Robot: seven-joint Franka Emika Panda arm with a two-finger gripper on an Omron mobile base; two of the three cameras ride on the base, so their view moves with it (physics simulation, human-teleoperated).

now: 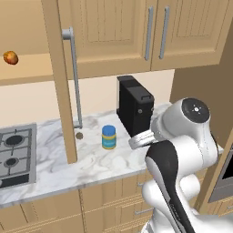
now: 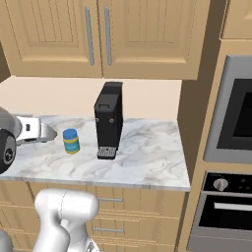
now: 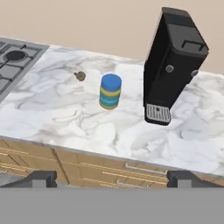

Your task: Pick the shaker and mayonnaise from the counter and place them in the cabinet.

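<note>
I see the mayonnaise jar (image 1: 108,137) standing upright on the marble counter (image 1: 104,164), just left of centre in the left base view and in the left part of the right base view (image 2: 71,141). In the hand view it sits a little above centre (image 3: 110,91), blue lid on top, apart from everything around it. A small brown thing, which I take for the shaker (image 1: 79,135), lies on the counter to the jar's left; in the hand view it is up and left of the jar (image 3: 80,76), too small for me to make out in detail. To the jar's right stands a tall black coffee machine (image 1: 134,109), near it but not touching. At the far left of the left base view I have a corner of the stove (image 1: 16,152). The cabinet (image 1: 32,68) fills the upper left there, its tall door (image 1: 59,77) swung open edge-on with the long grey handle (image 1: 75,77) showing, and a small orange-red fruit (image 1: 10,58) rests on its shelf. My gripper (image 3: 111,178) hangs back from the counter edge at the bottom of the hand view, its two fingertips (image 3: 41,178) spread wide with nothing between them.
</note>
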